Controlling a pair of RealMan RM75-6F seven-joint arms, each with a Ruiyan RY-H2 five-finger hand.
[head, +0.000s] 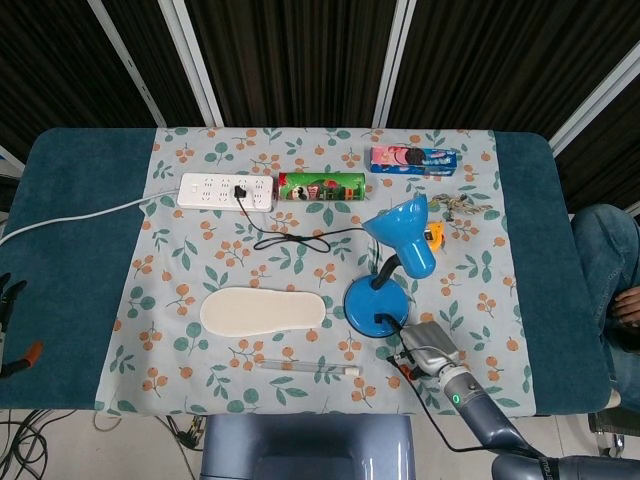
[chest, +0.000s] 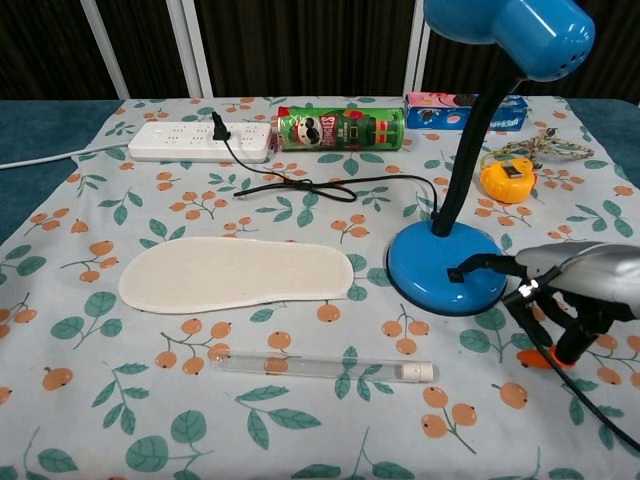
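Lamp base (chest: 443, 273), a glossy blue disc of smooth plastic, sits on the flowered cloth at the near right of the table, and the right hand (chest: 575, 300) reaches a finger over its near-right edge. That hand is a silvery grey shell with dark fingers (chest: 577, 343) curled downward toward the cloth; whether they pinch anything I cannot tell, and one fingertip is orange. In the head view the same hand (head: 428, 348) shows at the table's front edge, its grey-blue forearm running off the bottom right. A thin black cable (chest: 572, 397) trails past the hand toward the near edge.

From the base a black curved neck (chest: 472, 140) rises to the rounded blue shade (chest: 510, 30). Left of the lamp lies a flat cream insole (chest: 237, 274), felt-like and matte, and nearer the front a clear slim tube (chest: 324, 367) with a white cap. Behind the lamp rests a round yellow tape measure (chest: 508, 179) beside a tangle of cord. Further back lie a green crisp can (chest: 341, 128) on its side, a white power strip (chest: 201, 141) with a black plug and looping lead, and a blue biscuit packet (chest: 462, 110). The cloth (chest: 90, 210) is pale with orange berries and green leaves.
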